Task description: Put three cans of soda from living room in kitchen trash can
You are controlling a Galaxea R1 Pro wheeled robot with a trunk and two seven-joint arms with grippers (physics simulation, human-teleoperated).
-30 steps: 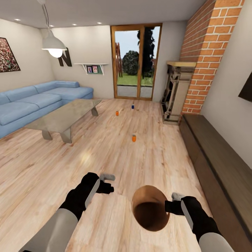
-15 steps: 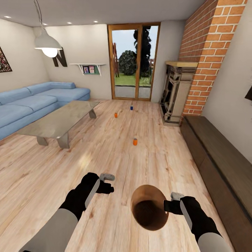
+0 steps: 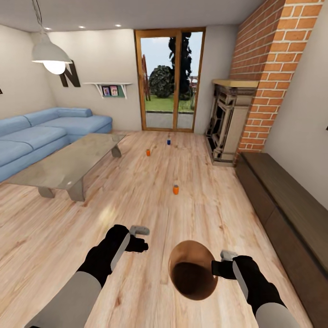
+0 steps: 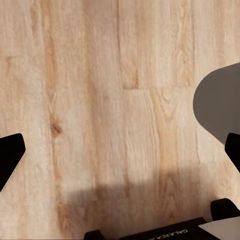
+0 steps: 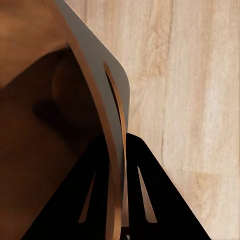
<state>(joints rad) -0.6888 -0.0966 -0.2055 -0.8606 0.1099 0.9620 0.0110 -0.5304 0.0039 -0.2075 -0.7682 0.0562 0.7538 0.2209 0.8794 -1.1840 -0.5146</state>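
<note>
Right gripper [image 3: 217, 266] pinching tash can [image 3: 191, 271] rim, left gripper [image 3: 139, 238] spread (holding nothing), 3 cans [image 3: 176, 189] ahead on floor

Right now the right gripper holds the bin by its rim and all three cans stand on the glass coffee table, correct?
Not quite. The right gripper does hold the bin by its rim, but the head view shows the three cans standing on the wood floor, to the right of the glass coffee table.

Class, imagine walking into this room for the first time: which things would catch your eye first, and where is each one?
Nearest the camera, the right gripper holds a copper-brown trash can by its rim, above the wood floor. Further ahead, three small soda cans stand on that floor: an orange one closest, another orange one and a dark blue one towards the glass doors.
</note>
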